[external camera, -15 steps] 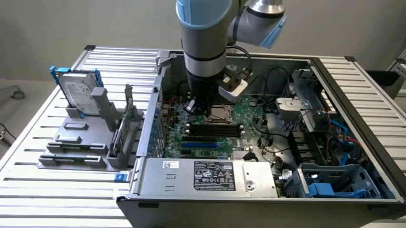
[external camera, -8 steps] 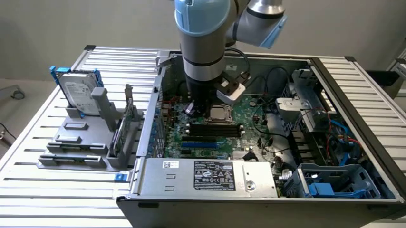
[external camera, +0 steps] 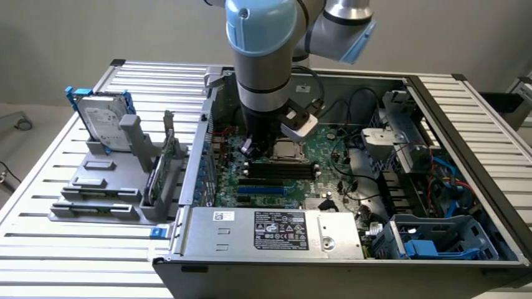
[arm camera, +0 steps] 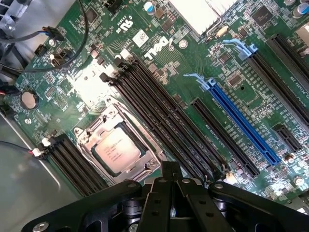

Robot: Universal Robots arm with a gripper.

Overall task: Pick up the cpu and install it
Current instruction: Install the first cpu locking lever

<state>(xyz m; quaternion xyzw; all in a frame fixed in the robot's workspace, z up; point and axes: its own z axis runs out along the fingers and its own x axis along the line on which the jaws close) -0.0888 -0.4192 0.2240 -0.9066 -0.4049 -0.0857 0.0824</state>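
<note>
The cpu (arm camera: pixel 117 151), a small square chip with a silvery top and printed text, lies flat inside the metal-framed socket (arm camera: pixel 99 126) on the green motherboard (arm camera: pixel 159 43). My gripper (arm camera: pixel 171 176) hovers just above the board beside the socket, by the black memory slots (arm camera: pixel 159 121). Its two black fingers are pressed together with nothing between them. In the exterior view the arm reaches down into the open computer case, with the gripper (external camera: pixel 251 148) just to the exterior view's left of the socket (external camera: pixel 288 149).
A silver hard drive (external camera: pixel 104 118) with a blue bracket stands in a grey holder (external camera: pixel 104 187) on the slatted table at the exterior view's left. The power supply (external camera: pixel 278 232), case walls, cables (external camera: pixel 357 99) and blue expansion slot (arm camera: pixel 244 123) surround the board.
</note>
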